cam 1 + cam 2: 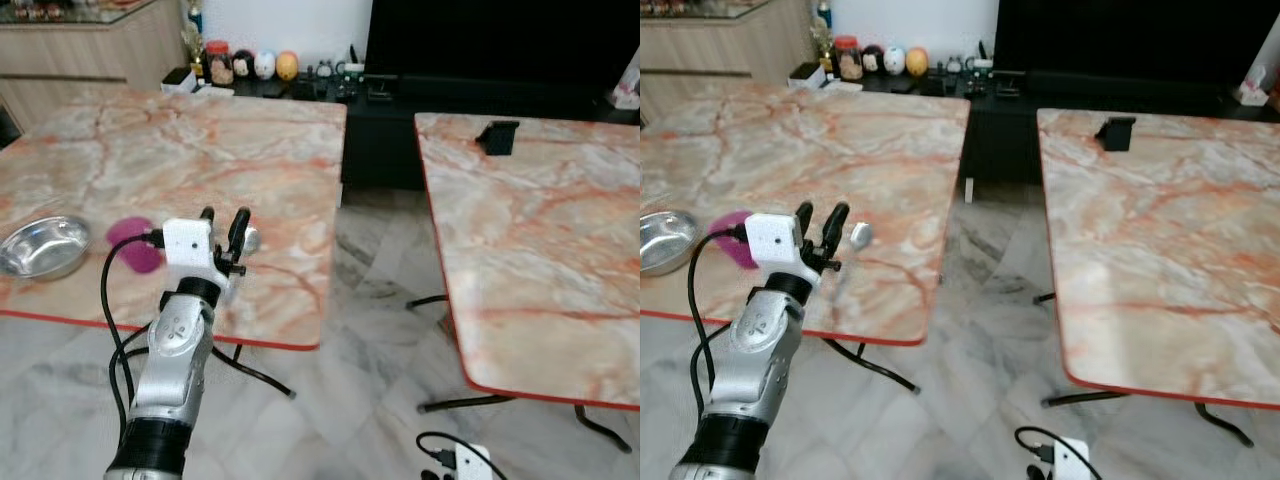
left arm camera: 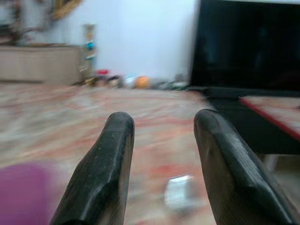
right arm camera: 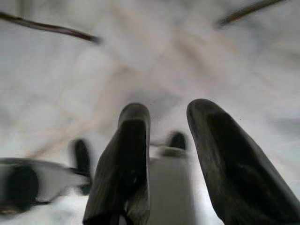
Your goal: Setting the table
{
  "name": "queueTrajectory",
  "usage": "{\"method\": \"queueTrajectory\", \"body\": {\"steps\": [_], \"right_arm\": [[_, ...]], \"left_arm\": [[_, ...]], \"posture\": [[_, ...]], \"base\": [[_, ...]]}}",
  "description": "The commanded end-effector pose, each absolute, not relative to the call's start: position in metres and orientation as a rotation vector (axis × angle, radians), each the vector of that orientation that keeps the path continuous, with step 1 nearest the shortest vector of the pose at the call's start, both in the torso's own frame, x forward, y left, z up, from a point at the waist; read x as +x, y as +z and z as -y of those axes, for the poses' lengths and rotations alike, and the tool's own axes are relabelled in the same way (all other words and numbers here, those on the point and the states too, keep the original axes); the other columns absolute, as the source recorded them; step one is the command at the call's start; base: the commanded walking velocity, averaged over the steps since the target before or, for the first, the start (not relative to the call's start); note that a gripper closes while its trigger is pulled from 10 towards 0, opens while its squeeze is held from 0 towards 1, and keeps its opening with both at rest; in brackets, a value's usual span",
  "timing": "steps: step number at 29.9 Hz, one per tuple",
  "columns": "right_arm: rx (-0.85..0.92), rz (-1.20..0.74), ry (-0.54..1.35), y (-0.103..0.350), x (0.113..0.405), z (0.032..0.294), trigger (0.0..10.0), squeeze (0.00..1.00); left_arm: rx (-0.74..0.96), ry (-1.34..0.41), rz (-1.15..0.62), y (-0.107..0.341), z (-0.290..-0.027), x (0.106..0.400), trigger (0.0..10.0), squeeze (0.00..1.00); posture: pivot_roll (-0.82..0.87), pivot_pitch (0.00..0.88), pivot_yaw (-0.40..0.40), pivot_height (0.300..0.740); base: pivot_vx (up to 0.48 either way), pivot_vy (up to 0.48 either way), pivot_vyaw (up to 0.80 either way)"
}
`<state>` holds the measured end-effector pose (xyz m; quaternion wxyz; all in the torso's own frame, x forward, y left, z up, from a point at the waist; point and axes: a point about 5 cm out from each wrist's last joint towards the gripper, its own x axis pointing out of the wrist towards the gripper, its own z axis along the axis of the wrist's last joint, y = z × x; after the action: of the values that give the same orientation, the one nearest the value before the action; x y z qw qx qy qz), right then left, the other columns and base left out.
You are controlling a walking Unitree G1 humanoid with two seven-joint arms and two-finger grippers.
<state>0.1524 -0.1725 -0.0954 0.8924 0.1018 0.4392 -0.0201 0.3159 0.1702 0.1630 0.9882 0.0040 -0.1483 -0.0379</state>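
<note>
Hovering over near edge of left table (image 1: 280, 150), left gripper (image 1: 224, 232) fingers parted, holding nothing. Small silver object (image 1: 860, 235) on table just beyond fingertips. Purple item (image 1: 135, 245) and steel bowl (image 1: 45, 247) beside gripper, farther left. Right gripper (image 3: 166, 154) parted, empty, above floor.

text: none legible | labels: none | brands: none | numbers: none | signs: none

A large black television screen (image 1: 500, 40) fills the upper right. Small round figurines and a red-lidded jar (image 1: 219, 62) line the low black shelf (image 1: 300, 88) at upper centre. Grey marble floor (image 1: 370, 330) spreads below.
</note>
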Motion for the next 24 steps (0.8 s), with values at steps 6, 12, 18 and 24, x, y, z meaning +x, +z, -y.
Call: {"method": "queueTrajectory", "body": {"steps": [6,12,18,24], "right_arm": [[0.212,-0.908,-0.051,-0.0954,0.1510,0.1757,10.0,0.00],[0.213,-0.907,-0.051,-0.0954,0.1511,0.1758,10.0,0.00],[0.213,-0.907,-0.050,-0.0954,0.1510,0.1760,10.0,0.00],[0.211,-0.907,-0.051,-0.0953,0.1511,0.1763,10.0,0.00]], "left_arm": [[-0.003,-0.089,0.314,0.1687,-0.1664,0.3172,10.0,0.00],[-0.005,-0.091,0.321,0.1704,-0.1662,0.3172,10.0,0.00],[-0.010,-0.091,0.325,0.1713,-0.1661,0.3173,10.0,0.00],[-0.012,-0.097,0.323,0.1711,-0.1656,0.3173,10.0,0.00]], "posture": [[0.08,0.000,-0.034,0.740],[0.08,0.000,-0.036,0.740],[0.08,0.000,-0.036,0.740],[0.08,0.000,-0.037,0.740]], "base": [[0.000,0.454,0.00],[0.000,0.454,0.00],[0.000,0.456,0.00],[0.000,0.456,0.00]]}}
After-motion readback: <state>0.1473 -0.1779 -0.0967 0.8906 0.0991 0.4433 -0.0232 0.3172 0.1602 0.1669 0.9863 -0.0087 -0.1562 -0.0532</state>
